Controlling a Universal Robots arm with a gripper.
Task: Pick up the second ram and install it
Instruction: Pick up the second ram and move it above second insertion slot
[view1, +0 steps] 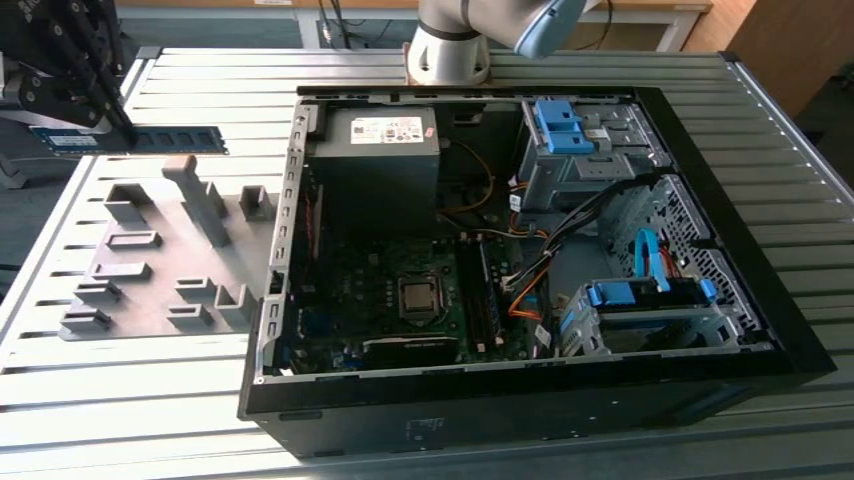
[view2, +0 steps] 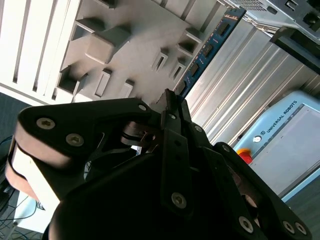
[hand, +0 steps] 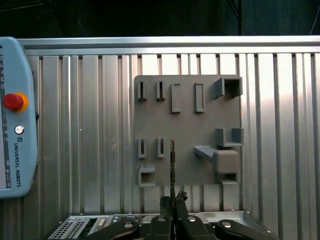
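The second ram (view1: 180, 140) is a long green-blue stick with dark chips, held level in the air above the far end of the grey tray (view1: 147, 270), at the exterior view's left. My gripper (view1: 120, 130) is shut on it near its middle. In the second wrist view the ram (view2: 207, 47) sticks out from between the black fingers (view2: 172, 107) over the tray (view2: 125, 30). The first wrist view has the ram (hand: 172, 162) edge-on as a thin dark line running out from my gripper (hand: 173, 200) above the tray (hand: 185, 135).
An open black computer case (view1: 747, 300) lies flat at the exterior view's right, with its motherboard (view1: 400, 300), power supply (view1: 380, 150), blue drive brackets and cables exposed. The ribbed metal table (view1: 134, 400) carries everything. A teach pendant (hand: 15, 115) lies left of the tray in the first wrist view.
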